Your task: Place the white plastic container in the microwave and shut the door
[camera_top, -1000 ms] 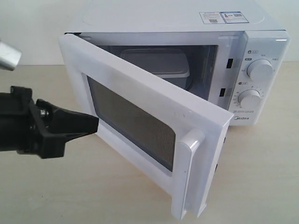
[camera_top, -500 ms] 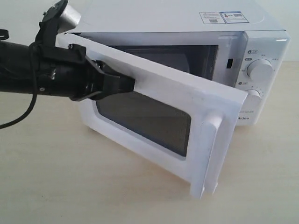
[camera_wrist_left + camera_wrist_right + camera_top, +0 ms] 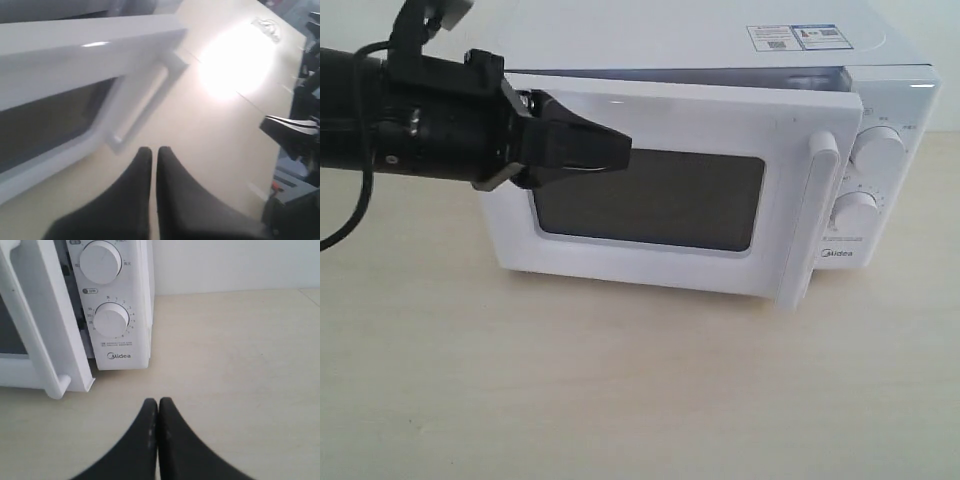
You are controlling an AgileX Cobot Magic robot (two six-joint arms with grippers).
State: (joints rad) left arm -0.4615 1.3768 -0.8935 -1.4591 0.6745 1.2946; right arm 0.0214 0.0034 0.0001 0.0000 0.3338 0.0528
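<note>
On the pale wooden table (image 3: 620, 400) stands one microwave (image 3: 720, 50), white and boxy, with a printed label (image 3: 795, 37) on its top. Its single door (image 3: 670, 120) is swung almost flat against the front. The right wrist view shows a narrow dark gap between the door's handle edge and the control panel. One vertical bar handle (image 3: 815, 215) runs down the door's right side, beside the dark window (image 3: 650, 200). Two round dials (image 3: 877, 150) (image 3: 856, 212) sit one above the other on the panel, with the Midea logo (image 3: 120, 356) below them.

The white plastic container is out of sight: the door covers the cavity and nothing can be made out through the window.

The left gripper (image 3: 615, 150) hangs in front of the door's upper left part with its fingers pressed together and nothing between them. Its black arm crosses the microwave's left corner and hides it, and a black cable (image 3: 360, 200) loops off the arm. Whether the tips touch the door cannot be told.

The right gripper (image 3: 158, 401), fingers likewise together and empty, hovers over bare table in front of the microwave's dial corner, apart from it.
</note>
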